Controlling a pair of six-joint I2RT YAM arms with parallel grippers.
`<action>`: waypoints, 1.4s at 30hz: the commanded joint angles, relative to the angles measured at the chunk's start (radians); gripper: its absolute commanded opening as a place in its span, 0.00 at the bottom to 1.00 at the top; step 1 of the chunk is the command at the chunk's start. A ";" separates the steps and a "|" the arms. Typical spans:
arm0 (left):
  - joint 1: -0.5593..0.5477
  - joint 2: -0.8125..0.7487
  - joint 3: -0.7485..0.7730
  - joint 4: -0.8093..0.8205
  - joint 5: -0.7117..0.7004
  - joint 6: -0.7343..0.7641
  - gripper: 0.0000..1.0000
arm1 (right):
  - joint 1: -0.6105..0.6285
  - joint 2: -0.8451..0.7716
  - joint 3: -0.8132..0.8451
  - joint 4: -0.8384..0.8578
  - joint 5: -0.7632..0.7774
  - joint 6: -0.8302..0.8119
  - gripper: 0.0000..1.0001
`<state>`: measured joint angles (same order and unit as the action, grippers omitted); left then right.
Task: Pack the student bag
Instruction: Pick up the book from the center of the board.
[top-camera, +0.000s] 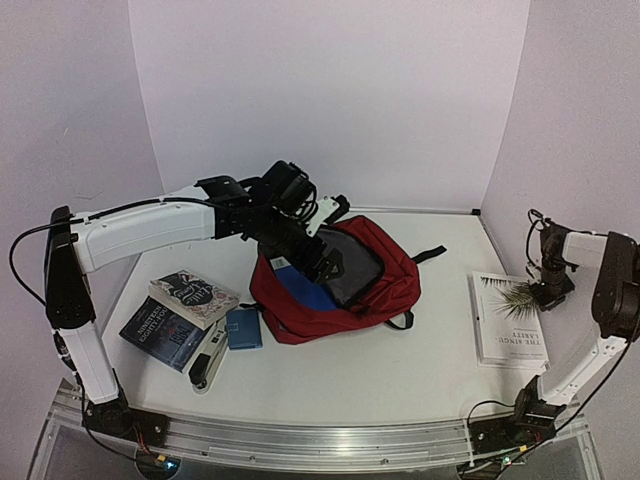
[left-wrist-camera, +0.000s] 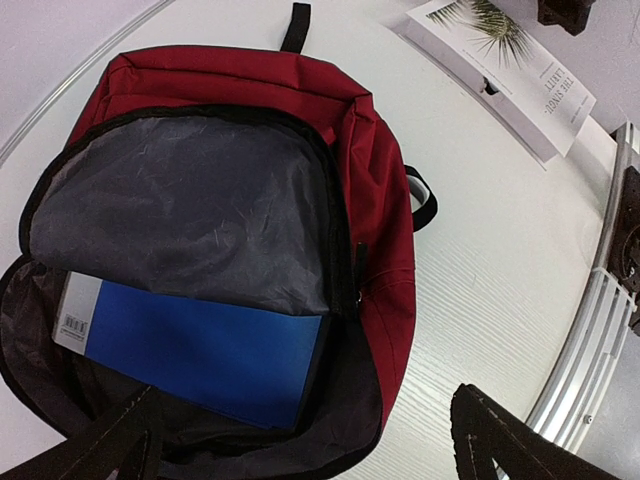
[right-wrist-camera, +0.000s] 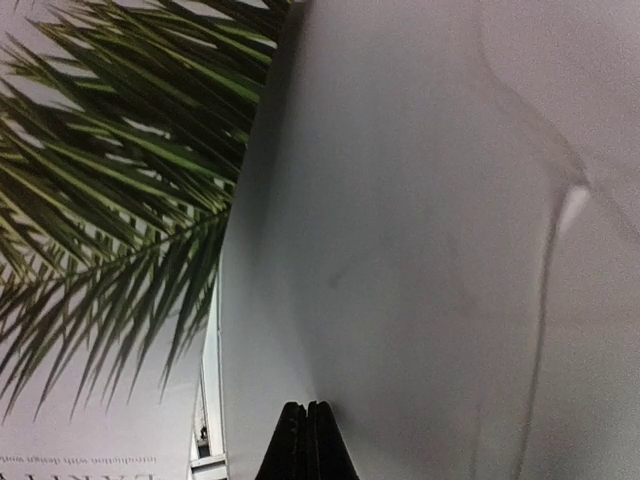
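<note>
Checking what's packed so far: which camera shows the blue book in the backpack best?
Left wrist view: the blue book lies in the open backpack, barcode visible. The top view shows a smaller view of it; the right wrist view, none.

The student bag (top-camera: 385, 270) lies in the middle of the table (top-camera: 400, 375); a flat book (left-wrist-camera: 200, 350) sits inside its open main compartment; the left gripper (top-camera: 322, 260) hangs above that opening. To the left of the bag, two books are stacked, the upper book (top-camera: 193, 297) lying across the far part of the lower book (top-camera: 160, 333); a flat pouch (top-camera: 243, 328) lies between this stack and the bag, touching the bag's near left edge; a small oblong object (top-camera: 208, 366) lies just in front of the stack. Well apart on the right lies a lone book (top-camera: 508, 330); the right gripper (top-camera: 550, 293) sits at its far right corner.
</note>
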<state>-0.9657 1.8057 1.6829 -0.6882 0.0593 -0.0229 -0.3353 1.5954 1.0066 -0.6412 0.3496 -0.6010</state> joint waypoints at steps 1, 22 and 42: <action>0.001 -0.005 0.064 0.008 0.008 0.021 1.00 | -0.004 0.050 -0.017 0.075 -0.001 -0.028 0.00; 0.001 0.144 0.213 0.003 0.056 -0.080 1.00 | 0.261 0.134 0.157 -0.120 -0.360 0.277 0.05; -0.007 0.442 0.511 0.052 0.272 -0.314 1.00 | 0.271 0.097 0.267 -0.418 -0.647 0.205 0.78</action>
<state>-0.9661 2.2455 2.1658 -0.6990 0.3046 -0.2823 -0.0628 1.6517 1.2818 -0.9809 -0.2251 -0.3765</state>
